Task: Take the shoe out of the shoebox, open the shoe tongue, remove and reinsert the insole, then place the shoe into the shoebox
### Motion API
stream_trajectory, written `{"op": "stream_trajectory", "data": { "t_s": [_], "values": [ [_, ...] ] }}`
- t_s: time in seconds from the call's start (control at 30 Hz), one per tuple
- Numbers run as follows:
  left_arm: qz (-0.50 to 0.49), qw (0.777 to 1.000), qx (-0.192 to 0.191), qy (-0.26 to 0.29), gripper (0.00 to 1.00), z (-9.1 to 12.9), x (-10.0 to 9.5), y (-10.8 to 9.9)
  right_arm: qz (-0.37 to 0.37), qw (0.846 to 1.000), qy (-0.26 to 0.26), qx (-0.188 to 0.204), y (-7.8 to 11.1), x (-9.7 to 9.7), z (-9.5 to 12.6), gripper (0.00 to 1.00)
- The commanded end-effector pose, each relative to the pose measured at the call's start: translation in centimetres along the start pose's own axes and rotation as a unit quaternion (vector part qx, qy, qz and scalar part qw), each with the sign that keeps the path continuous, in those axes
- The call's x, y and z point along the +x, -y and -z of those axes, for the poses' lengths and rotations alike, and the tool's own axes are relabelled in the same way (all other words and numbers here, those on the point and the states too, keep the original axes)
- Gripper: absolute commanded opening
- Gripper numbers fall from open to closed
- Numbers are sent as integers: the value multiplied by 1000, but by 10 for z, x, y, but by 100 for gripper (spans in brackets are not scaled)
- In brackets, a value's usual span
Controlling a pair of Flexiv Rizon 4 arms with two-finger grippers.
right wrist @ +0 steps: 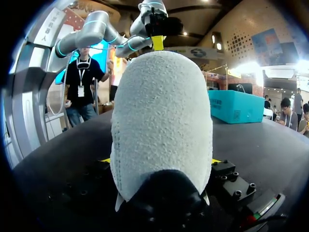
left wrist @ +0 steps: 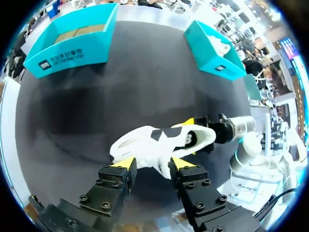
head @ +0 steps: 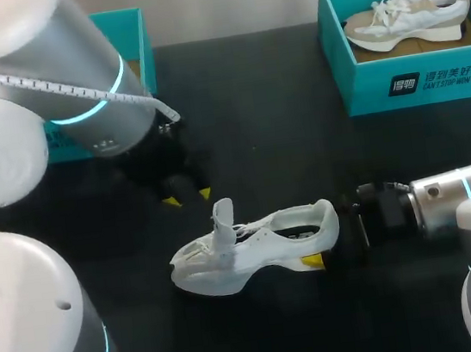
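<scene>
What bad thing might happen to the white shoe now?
The right gripper holds the shoe only by its heel, so the toe may swing or tip over. The open left gripper hangs near the upright tongue; coming down off-centre, it might shove the shoe instead of reaching inside.

Shoe (head: pixel 254 247): white, standing on its sole mid-tabletop, nearer the front edge; toe toward the left edge, heel toward the right.
Tongue (head: pixel 222 217): pulled up, standing upright.
Shoebox (head: pixel 133 46): teal, open, far left corner.
Other shoebox (head: pixel 417 74): teal, far right corner, holding a white-beige shoe (head: pixel 410 16).
</scene>
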State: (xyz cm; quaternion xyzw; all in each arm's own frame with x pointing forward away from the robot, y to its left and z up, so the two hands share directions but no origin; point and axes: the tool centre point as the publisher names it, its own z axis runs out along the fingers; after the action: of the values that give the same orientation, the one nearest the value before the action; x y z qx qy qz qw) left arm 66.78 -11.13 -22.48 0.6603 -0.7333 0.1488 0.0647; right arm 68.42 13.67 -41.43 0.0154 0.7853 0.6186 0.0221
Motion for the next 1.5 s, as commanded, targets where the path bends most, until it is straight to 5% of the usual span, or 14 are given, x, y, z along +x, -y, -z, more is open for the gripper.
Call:
{"op": "stream_trajectory", "data": {
  "t_s": [0.03, 0.53, 0.63, 0.7, 0.73, 0.9, 1.4, 1.5],
  "values": [
    [-27, 1000, -12, -8, 46, 14, 10, 6, 0, 1000, 0, 2, 0, 0, 1, 0],
    [-238, 970, -42, 1, 43, 32, 68, 25, 0, 1000, 0, 2, 0, 0, 1, 0],
    [-274, 960, -53, -8, 29, 34, 78, 30, 0, 1000, 0, 2, 0, 0, 1, 0],
    [-303, 951, -63, -12, 3, 34, 84, 32, 0, 1000, 0, 2, 0, 0, 1, 0],
    [-314, 947, -63, -14, 0, 34, 87, 33, 0, 1000, 0, 2, 0, 0, 1, 0],
    [-410, 908, -87, -12, 0, 32, 101, 35, 0, 1000, 0, 2, 0, 0, 1, 0],
    [-412, 907, -88, -11, 0, 31, 106, 37, 0, 1000, 0, 2, 0, 0, 1, 0],
    [-477, 876, -63, -22, 0, 22, 109, 28, 0, 1000, 0, 2, 0, 0, 1, 0]
  ]
}}
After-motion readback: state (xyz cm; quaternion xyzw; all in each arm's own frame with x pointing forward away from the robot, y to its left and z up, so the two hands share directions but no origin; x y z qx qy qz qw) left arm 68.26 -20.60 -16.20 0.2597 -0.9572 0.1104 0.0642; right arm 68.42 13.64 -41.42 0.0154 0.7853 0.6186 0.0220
